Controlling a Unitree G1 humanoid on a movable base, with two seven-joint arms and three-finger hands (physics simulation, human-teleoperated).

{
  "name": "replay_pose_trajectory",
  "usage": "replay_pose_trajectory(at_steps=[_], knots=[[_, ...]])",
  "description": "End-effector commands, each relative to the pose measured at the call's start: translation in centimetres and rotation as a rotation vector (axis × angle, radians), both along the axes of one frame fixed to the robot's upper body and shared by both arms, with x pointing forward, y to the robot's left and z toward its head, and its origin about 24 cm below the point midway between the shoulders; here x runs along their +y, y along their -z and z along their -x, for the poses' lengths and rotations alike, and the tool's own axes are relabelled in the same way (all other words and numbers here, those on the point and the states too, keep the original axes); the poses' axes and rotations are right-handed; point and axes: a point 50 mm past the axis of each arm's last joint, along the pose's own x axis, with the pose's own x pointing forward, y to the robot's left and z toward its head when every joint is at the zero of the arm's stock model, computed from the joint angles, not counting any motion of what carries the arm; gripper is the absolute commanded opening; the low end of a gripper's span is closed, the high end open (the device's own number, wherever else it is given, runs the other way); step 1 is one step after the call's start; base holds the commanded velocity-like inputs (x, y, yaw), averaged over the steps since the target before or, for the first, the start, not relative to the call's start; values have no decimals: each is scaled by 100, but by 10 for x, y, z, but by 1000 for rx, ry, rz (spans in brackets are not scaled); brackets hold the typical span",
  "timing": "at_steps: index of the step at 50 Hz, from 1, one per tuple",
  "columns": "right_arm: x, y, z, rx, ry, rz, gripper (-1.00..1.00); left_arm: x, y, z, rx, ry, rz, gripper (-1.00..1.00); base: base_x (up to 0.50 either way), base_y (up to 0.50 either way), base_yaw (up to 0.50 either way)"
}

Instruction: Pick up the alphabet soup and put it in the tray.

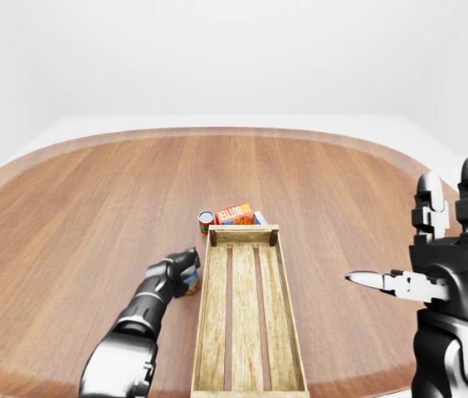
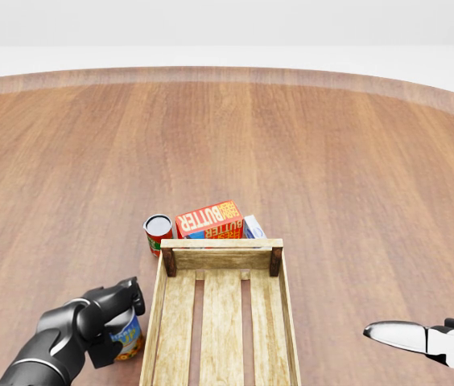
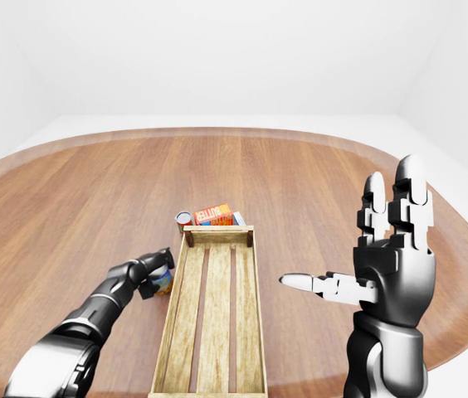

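Left hand sits low in the head view, fingers curled round the soup can, so it looks like a grip, though contact on the hidden side can't be confirmed. The can stands upright on the worktop, long axis vertical, just beside the left wall of the tray, outside it. The tray is a long wooden slatted crate, empty, running top to bottom in the head view. From the can, the tray lies directly to the right in the head view, over the low side wall. My read: the next move needs a lift, then a short shift right.

Right hand is held up well apart on the tray's other side, fingers spread, holding nothing. The left hand is clearly the nearer one.

At the tray's top end: a second can with red label, a butter box and a small blue-white carton, not task things.
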Motion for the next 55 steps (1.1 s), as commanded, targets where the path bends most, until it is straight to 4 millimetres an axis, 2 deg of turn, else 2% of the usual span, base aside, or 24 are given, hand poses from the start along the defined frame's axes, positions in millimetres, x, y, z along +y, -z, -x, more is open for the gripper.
replay_pose_trajectory(at_steps=[1,9,14,15,19,23,27,30,33,38,40,44,48,55], knots=[[0,0,0,-1,-1,-2,100,11,-12,0,-61,-13,5,-100,0,0,0],[1,-1,1,-5,-4,-3,100,44,-35,1,-120,-64,-24,-100,0,0,0],[1,0,0,-3,-7,-4,100,64,-65,-3,-195,-99,-39,-100,0,0,0],[1,0,-1,0,-7,-4,100,66,-76,-3,-217,-94,-19,-100,0,0,0],[2,1,-2,2,-13,-6,100,68,-97,3,-264,-66,-27,-100,0,0,0],[3,2,-4,8,-16,-8,100,64,-128,7,-376,-39,-14,-100,0,0,0],[3,2,-3,6,-19,-10,100,56,-178,21,-609,5,-57,-100,0,0,0],[4,2,-3,6,-20,-9,100,46,-205,30,-743,35,-57,-100,0,0,0],[3,0,-2,0,-18,-9,100,30,-232,53,-901,89,-46,-100,0,0,0],[5,0,-3,-2,-25,-11,100,9,-266,76,-1099,147,-27,-100,0,0,0],[5,-1,-2,-6,-26,-11,100,4,-271,85,-1138,166,-28,-100,0,0,0],[5,-1,-2,-9,-24,-18,100,-10,-274,85,-1164,191,-5,-100,0,0,0],[5,-2,-1,-13,-27,-17,100,-22,-261,78,-1103,209,20,-100,0,0,0],[5,-3,0,-21,-24,-16,100,-65,-232,75,-980,281,115,-100,0,0,0]])
